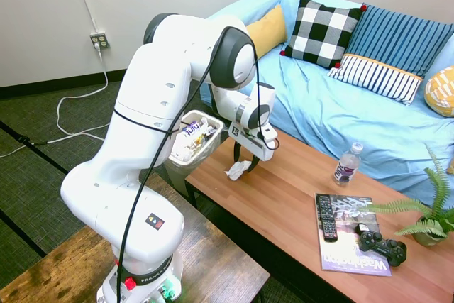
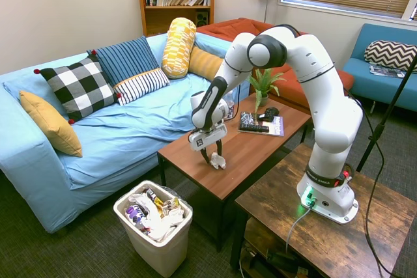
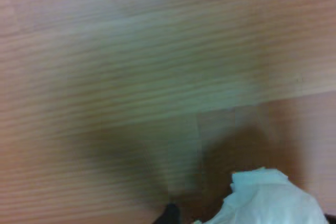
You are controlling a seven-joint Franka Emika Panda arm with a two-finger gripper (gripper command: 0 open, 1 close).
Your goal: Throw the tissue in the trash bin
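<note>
A: Entry, current moment. Where is the tissue (image 1: 237, 169)?

B: On the wooden counter (image 1: 298, 204), near the corner closest to the trash bin (image 1: 190, 140). In the second exterior view it shows as a small crumpled white wad (image 2: 218, 160) lying on the counter surface (image 2: 247, 148).

A: And the tool (image 1: 245, 164)?

B: Lowered right over the wad. In the second exterior view the tool (image 2: 212, 158) has its dark fingers spread apart, one on each side of the tissue, tips close to the counter top. Nothing gripped yet; the wad sits on the wood.

A: Contact between fingers and tissue?

B: Cannot tell at this resolution. They are at least just beside it.

A: Wrist view?

B: Blurred wood grain fills most of it; the white tissue (image 3: 268, 198) shows at the lower edge, with a dark shadow beside it.

A: State of the bin?

B: On the floor, just off the counter's end, between the counter and the blue sofa (image 2: 98, 135). White rim. In the second exterior view the bin (image 2: 156, 239) is already filled with crumpled papers and wrappers.

A: Other things on the counter?

B: Well apart from the tissue, toward the far end: a water bottle (image 1: 346, 164) standing upright, a magazine (image 1: 349, 243) with a remote control (image 1: 325, 216) lying on it, a black game controller (image 1: 381, 243) overlapping the magazine's edge, and a potted fern (image 1: 429, 214) at the end.
</note>
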